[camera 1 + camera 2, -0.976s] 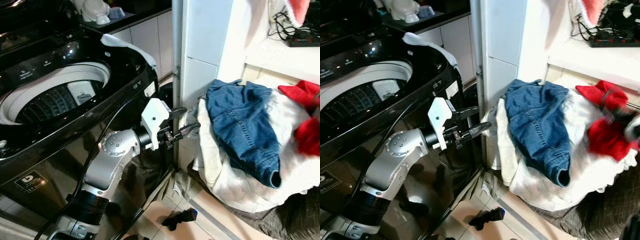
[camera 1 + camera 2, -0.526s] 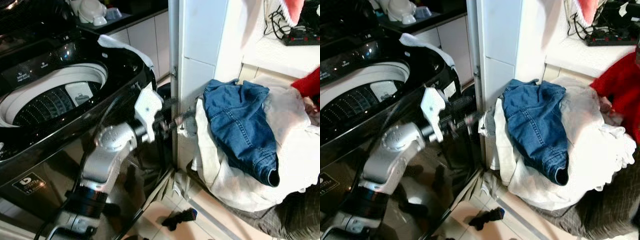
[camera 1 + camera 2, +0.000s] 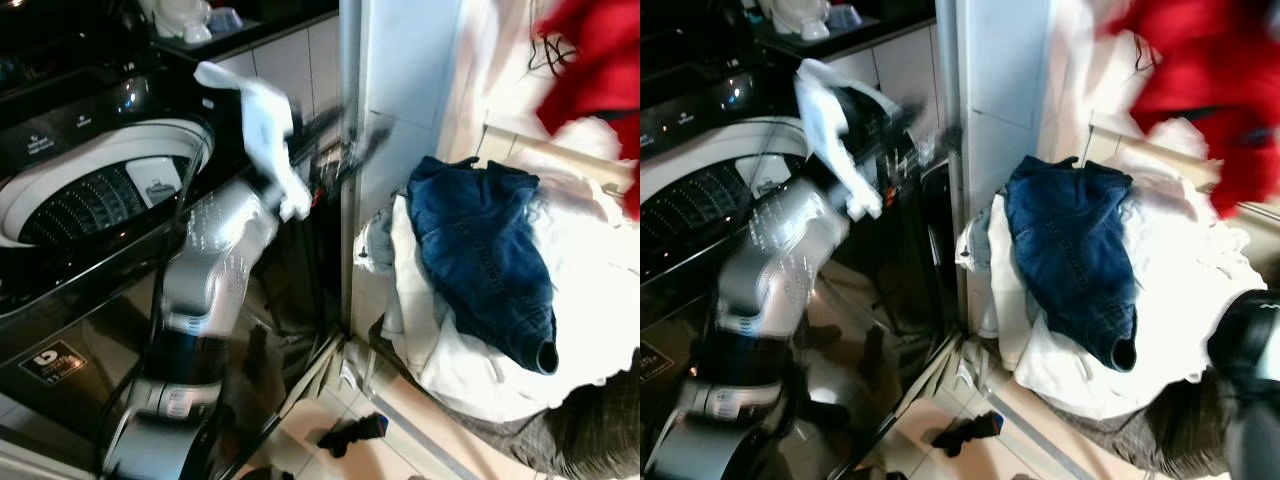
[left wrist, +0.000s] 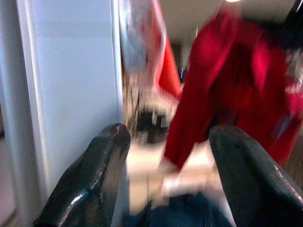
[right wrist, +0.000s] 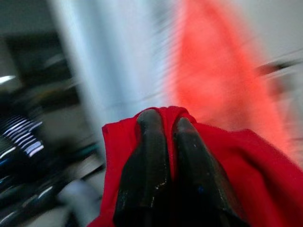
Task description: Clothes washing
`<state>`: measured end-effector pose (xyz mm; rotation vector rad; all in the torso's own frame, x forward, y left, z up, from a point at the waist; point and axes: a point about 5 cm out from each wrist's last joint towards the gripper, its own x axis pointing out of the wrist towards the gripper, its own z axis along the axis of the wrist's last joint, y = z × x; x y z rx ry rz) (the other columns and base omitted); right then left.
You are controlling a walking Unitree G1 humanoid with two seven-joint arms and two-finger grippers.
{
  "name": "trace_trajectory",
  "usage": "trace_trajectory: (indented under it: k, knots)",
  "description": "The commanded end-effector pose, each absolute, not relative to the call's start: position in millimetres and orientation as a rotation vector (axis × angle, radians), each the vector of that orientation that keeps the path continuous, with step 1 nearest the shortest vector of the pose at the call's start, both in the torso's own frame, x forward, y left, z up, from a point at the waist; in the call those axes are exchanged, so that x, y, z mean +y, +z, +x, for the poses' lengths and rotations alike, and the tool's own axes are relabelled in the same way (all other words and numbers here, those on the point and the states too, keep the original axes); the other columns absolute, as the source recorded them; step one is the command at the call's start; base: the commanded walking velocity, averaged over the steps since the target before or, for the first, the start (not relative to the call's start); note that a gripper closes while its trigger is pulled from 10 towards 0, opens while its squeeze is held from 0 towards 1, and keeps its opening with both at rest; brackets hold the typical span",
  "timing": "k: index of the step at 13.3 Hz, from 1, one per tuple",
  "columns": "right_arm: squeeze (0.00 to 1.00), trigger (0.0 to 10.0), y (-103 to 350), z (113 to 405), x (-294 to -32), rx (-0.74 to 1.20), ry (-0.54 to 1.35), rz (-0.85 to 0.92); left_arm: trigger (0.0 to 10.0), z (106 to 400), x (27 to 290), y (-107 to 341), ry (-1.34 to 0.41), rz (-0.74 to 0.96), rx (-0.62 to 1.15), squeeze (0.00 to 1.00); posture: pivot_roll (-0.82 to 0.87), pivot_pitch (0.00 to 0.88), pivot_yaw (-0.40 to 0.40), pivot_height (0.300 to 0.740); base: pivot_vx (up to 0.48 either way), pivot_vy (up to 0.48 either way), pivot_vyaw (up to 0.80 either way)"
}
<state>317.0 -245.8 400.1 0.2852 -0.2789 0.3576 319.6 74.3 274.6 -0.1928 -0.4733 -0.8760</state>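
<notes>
Right wrist view gives me my right gripper [image 5: 163,142] with its two black fingers pressed together, pinching a fold of the red garment [image 5: 227,161], which drapes around and below them. From the head camera, that red garment [image 3: 600,60] hangs blurred high on my right, above the laundry pile [image 3: 560,330] of white cloth with blue jeans [image 3: 480,260] lying on top. My left arm [image 3: 215,260] is bent at the elbow and raised, its white wrist beside the washing machine [image 3: 100,190], whose lid stands open over the drum. My left gripper [image 4: 165,156] points slightly upward, toward the raised red garment; its fingers are spread apart with nothing between them. A small black object [image 3: 350,435] lies on the floor tiles.
</notes>
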Motion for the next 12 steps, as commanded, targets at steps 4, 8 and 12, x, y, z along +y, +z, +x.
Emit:
trace_trajectory:
  k: [4, 8, 12]
  knots:
    - [0.0, 0.0, 363, 331, -190, -0.136, 0.531, 0.369, 10.0, 319, 73, 309, -0.915, -0.33, -0.566, 1.0, -0.08, 0.0, 0.058, 0.74, 0.0, 0.0, 0.0]
    - [0.0, 0.0, 343, 324, -149, -0.043, 0.695, 0.413, 10.0, 312, 54, 301, -1.034, -0.33, -0.491, 0.0, -0.08, 0.0, 0.052, 0.74, 0.0, 0.0, 0.0]
    - [0.0, 0.0, 345, 310, -129, -0.033, 0.809, 0.456, 10.0, 312, 43, 268, -1.053, -0.132, -0.368, 0.0, -0.09, 0.0, 0.058, 0.74, 0.0, 0.0, 0.0]
